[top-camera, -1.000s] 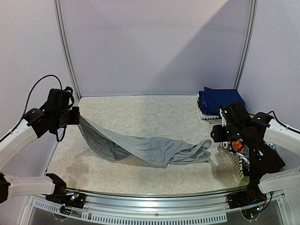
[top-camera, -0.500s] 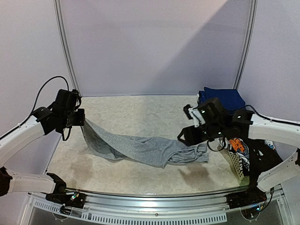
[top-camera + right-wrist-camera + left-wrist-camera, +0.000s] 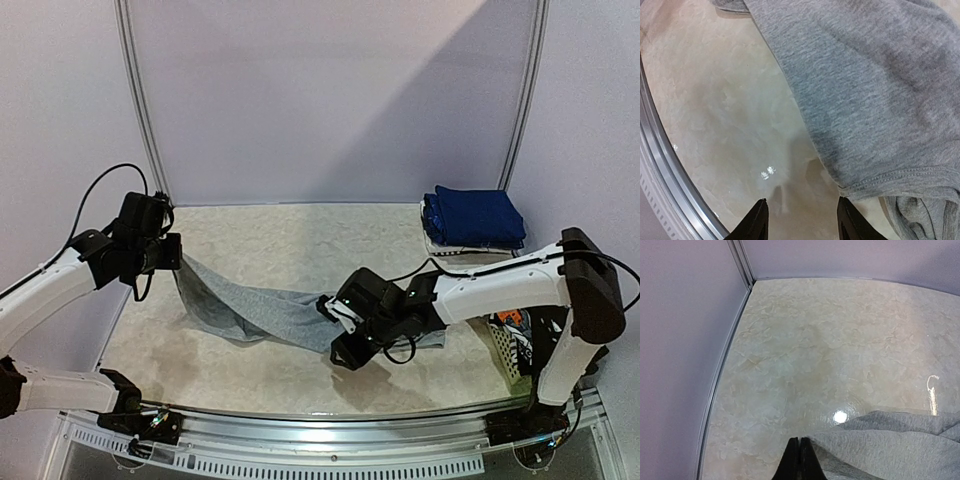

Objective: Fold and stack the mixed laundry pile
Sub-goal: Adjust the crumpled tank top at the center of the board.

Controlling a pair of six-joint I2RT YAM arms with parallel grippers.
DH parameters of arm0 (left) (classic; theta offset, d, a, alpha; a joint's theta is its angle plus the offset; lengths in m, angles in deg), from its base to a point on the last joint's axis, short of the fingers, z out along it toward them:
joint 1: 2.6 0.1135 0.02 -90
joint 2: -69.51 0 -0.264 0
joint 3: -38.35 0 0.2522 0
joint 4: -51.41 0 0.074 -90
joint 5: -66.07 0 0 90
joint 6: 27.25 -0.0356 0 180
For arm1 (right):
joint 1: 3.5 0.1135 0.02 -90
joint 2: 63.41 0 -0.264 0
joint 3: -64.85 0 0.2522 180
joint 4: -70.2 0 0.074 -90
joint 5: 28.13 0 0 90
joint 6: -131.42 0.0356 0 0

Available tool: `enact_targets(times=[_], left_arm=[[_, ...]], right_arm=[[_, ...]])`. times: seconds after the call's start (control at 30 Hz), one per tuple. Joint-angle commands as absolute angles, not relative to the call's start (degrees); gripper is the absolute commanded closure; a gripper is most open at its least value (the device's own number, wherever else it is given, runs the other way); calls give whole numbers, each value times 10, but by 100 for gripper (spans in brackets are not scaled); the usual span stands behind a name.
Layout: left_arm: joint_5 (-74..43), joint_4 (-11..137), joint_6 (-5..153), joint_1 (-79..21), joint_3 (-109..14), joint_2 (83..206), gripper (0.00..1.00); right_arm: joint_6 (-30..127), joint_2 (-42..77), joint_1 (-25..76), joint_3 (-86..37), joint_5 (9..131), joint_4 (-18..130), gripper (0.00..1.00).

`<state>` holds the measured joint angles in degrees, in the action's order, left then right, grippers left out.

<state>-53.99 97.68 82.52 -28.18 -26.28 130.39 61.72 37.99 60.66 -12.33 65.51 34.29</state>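
A grey shirt (image 3: 290,315) lies stretched across the table's middle. Its left corner is lifted off the table, and my left gripper (image 3: 172,252) is shut on it. In the left wrist view the closed fingertips (image 3: 800,441) pinch the cloth edge, and the grey shirt (image 3: 890,445) trails off to the right. My right gripper (image 3: 338,352) hovers low at the shirt's near edge. In the right wrist view it (image 3: 801,200) stands open over bare table, and the shirt's hemmed corner (image 3: 850,187) lies just beside its right finger (image 3: 845,210). More of the laundry pile (image 3: 512,318), printed and black pieces, sits in the basket.
Folded navy blue pieces (image 3: 475,218) are stacked at the back right corner. A white lattice basket (image 3: 505,352) stands at the right edge with a black garment (image 3: 560,345) draped over it. The metal rail (image 3: 660,150) of the near table edge runs close to the right gripper.
The right arm has swung left from the basket to the shirt's near hem, low over the table. The left gripper shifted slightly inward, still holding the shirt corner.
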Motion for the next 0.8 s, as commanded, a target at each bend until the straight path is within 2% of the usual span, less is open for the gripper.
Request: enact_targets(times=[0.0, 0.6, 0.77], left_arm=[[-542, 970, 823, -275, -252, 1303, 100], [-551, 981, 823, -275, -254, 1301, 100], [-555, 982, 823, -275, -254, 1301, 100]], right_arm=[[583, 414, 617, -151, 653, 346, 52], [548, 506, 616, -159, 504, 296, 52], [540, 484, 606, -137, 500, 310, 71]])
